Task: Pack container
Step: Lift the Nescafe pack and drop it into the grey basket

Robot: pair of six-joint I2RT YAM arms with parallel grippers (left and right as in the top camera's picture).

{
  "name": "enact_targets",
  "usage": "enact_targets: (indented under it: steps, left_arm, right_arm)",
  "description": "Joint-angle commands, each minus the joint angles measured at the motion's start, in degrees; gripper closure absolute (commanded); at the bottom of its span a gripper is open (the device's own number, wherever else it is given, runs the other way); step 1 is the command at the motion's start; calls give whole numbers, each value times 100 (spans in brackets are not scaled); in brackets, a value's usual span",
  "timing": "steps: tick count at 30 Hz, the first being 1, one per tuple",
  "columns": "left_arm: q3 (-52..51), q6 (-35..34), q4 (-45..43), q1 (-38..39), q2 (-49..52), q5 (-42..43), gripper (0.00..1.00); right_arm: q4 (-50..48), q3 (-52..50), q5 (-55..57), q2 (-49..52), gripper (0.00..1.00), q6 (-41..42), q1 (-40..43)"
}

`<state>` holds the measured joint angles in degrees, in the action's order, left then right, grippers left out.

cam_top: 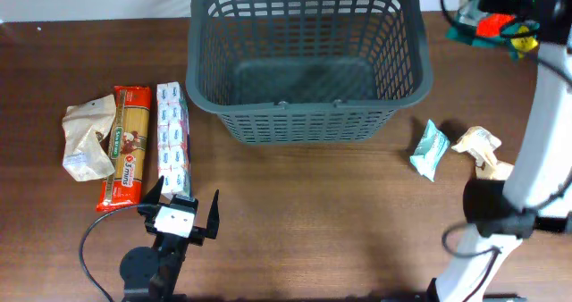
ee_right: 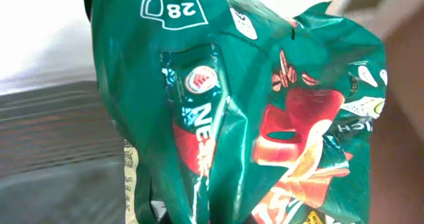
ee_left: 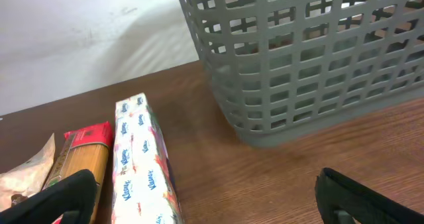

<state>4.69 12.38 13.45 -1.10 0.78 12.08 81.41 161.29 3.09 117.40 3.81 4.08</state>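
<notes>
Crinkled green foil packet fills my right wrist view, hanging from my right gripper. I judge the gripper clamped on it, though the jaws are hidden, and held high, I think, to clear the rim. My left gripper sits spread wide beside the long white tissue pack. Between us, farther back, stands the large dark grey slotted plastic basket, apparently empty.

The basket is dark grey, its walls a lattice of slots. The table is brown with wood grain. The spaghetti packet is red and tan. The tissue pack is white with blue and pink print. The coffee packet is deep green with a red mug and white lettering. A small pouch is teal. The left gripper is black with a white block.
</notes>
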Motion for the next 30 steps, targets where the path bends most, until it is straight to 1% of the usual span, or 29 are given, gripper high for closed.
enact_targets:
  steps: [1,6,8,12,18,23,30]
  left_arm:
    - [-33,-37,-15,-20,-48,61,1]
    - [-33,-37,-15,-20,-48,61,1]
    - [-33,-37,-15,-20,-48,61,1]
    - [-33,-37,-15,-20,-48,61,1]
    - [-33,-37,-15,-20,-48,61,1]
    - [-33,-37,-15,-20,-48,61,1]
    - [-33,-37,-15,-20,-48,61,1]
  right_arm:
    - [-199,293,212,-619,96,-378,-542]
    - [-168,282,210,-647,96,-800,-1578]
    - [-168,199,212,-522,96,-813,-2188]
    - [-240,-13,214,-127,96,-903,-2721]
    - [-271,-129,227,754,96,-949,-2848]
    - [-122,-190,-44,1311,96,-911,-2892]
    - [-269,-881,39,1735,97,-914,-3008]
